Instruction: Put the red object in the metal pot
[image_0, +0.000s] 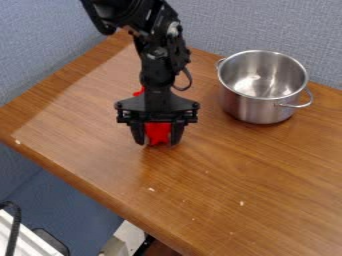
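The red object (159, 133) lies lengthwise on the wooden table (74, 110), left of centre. My gripper (158, 138) points straight down over it. Its black fingers (135, 128) press both sides of the red block, so the gripper is shut on it, right at the table top. Only the block's front face shows between the fingers. The metal pot (262, 86) stands upright at the back right, shiny and with nothing visible inside. Its small loop handle faces the right edge. The pot is about a pot's width to the right of the gripper.
The black arm (150, 40) rises from the gripper toward the back left, in front of a blue-grey wall. The table's front edge runs diagonally from the left down to the bottom right, with floor below it.
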